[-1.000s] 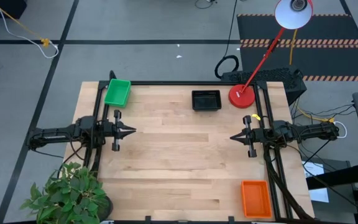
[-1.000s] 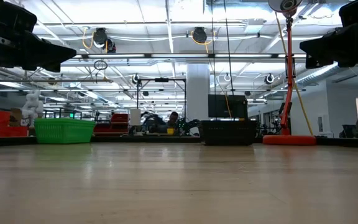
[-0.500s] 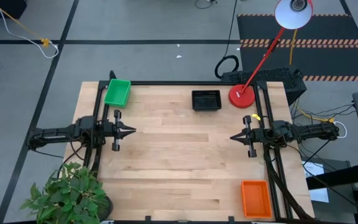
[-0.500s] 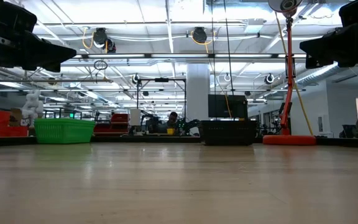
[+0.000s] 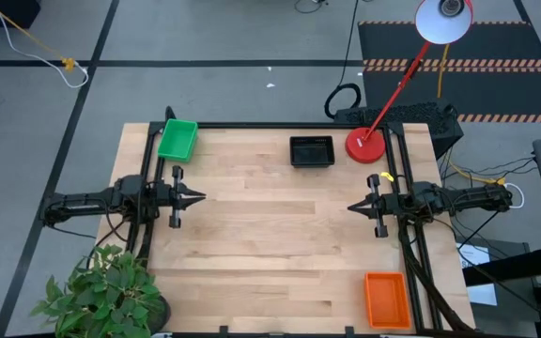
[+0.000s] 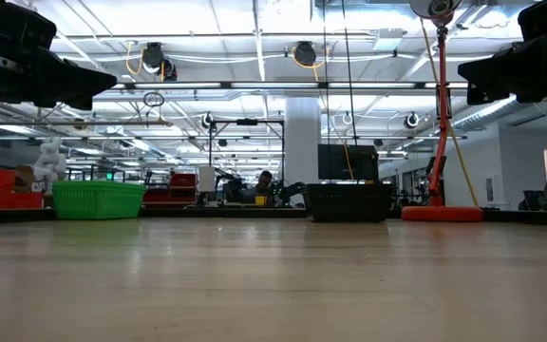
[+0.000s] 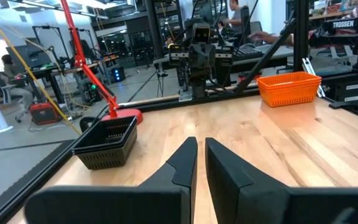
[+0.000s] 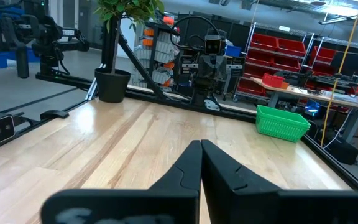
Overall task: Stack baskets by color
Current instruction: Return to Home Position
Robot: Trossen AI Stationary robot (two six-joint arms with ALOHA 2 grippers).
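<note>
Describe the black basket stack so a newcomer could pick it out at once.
On the wooden table, find the round red lamp base at the far edge. The black basket stack sits right beside it, toward the edge's middle. It alone is black: the green stack is in the far left corner, the orange stack near right.

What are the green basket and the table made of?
The green slotted rectangular basket looks like moulded plastic: it is one even bright colour, with thin walls cut into regular slots, and looks slightly glossy. The pale table top seems to be wood, probably varnished: long planks with grain lines show, and it shines softly under the lights.
</note>
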